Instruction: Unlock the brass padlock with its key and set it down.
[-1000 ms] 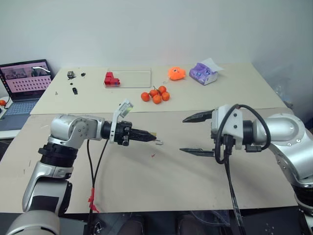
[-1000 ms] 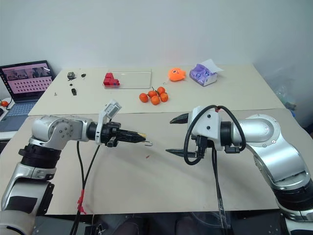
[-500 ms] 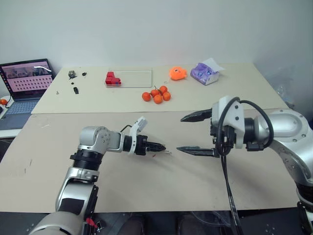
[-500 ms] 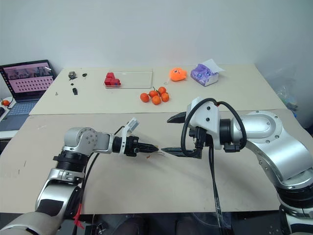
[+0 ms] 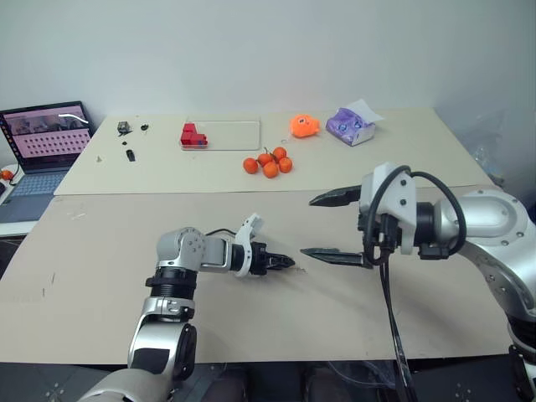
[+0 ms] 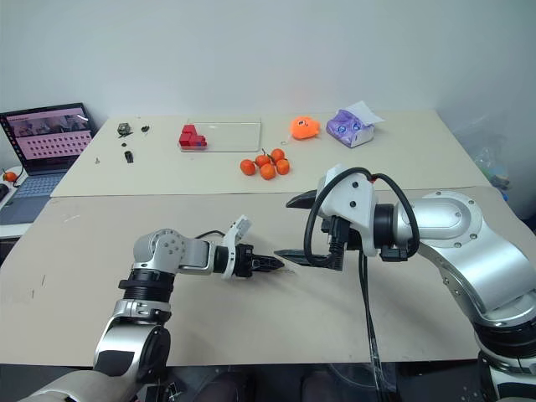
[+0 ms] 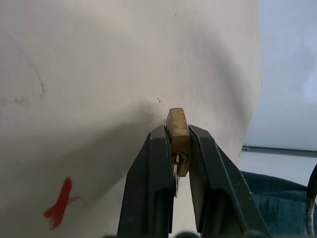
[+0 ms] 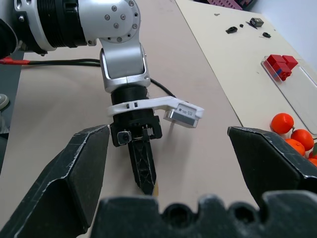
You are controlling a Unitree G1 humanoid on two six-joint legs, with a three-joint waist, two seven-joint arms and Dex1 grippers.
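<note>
The brass padlock [image 7: 177,134] is pinched between the two black fingers of my left gripper [image 5: 283,262], which is shut on it low over the tan table [image 5: 251,310]. The padlock's far end is close to the surface; I cannot tell whether it touches. A thin silvery sliver, the key [image 7: 175,170], shows at its keyhole. My right gripper [image 5: 315,226] hovers just right of the left one and higher, open wide with nothing between its fingers. In the right wrist view, the left gripper [image 8: 147,184] points toward the camera.
On the far table lie a cluster of oranges [image 5: 269,163], red blocks [image 5: 193,136] on a clear tray, an orange toy [image 5: 303,126] and a purple tissue pack [image 5: 350,126]. A laptop [image 5: 42,134] stands at far left. A red mark [image 7: 59,203] is on the table near the padlock.
My left gripper has sunk toward the table and shifted right with the padlock, its wrist rolling. The right gripper has stayed put, still open.
</note>
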